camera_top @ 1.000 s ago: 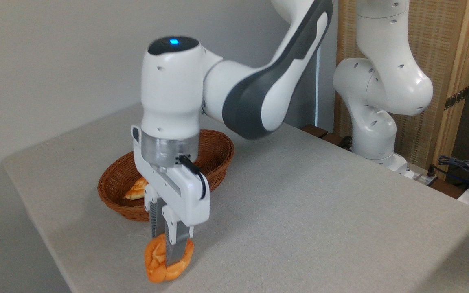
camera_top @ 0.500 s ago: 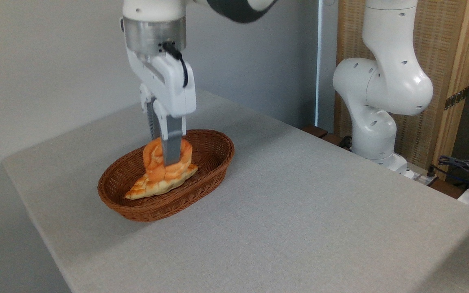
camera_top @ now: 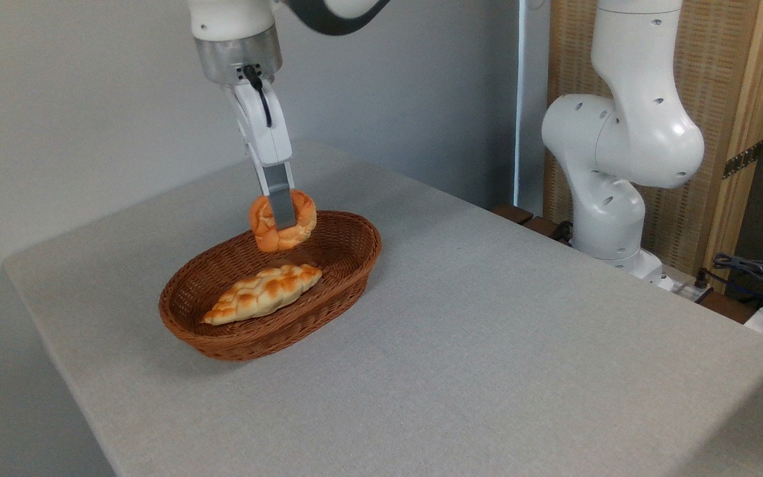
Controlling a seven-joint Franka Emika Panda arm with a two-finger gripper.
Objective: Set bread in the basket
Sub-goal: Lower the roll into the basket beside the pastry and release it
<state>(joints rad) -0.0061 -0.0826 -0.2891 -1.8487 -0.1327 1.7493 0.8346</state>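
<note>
The bread (camera_top: 263, 225), a small knobbly orange-golden bun, hangs in the air above the far half of the basket (camera_top: 222, 331). My gripper (camera_top: 283, 222) is shut on it, one grey finger (camera_top: 282, 202) running down its front face; the other finger is hidden behind the bun. The basket is an oval brown wicker one on the left part of the table. The bun is clear of the basket's rim and of the loaf lying inside.
A long braided golden loaf (camera_top: 262, 293) lies inside the basket. The grey table (camera_top: 487, 344) stretches to the right and front of the basket. The arm's white base (camera_top: 620, 165) stands at the back right, with cables (camera_top: 752, 271) beside it.
From low near the table's front edge, the gripper lifted the bun and carried it back over the basket. In the last half second it rose slightly and turned, still holding it.
</note>
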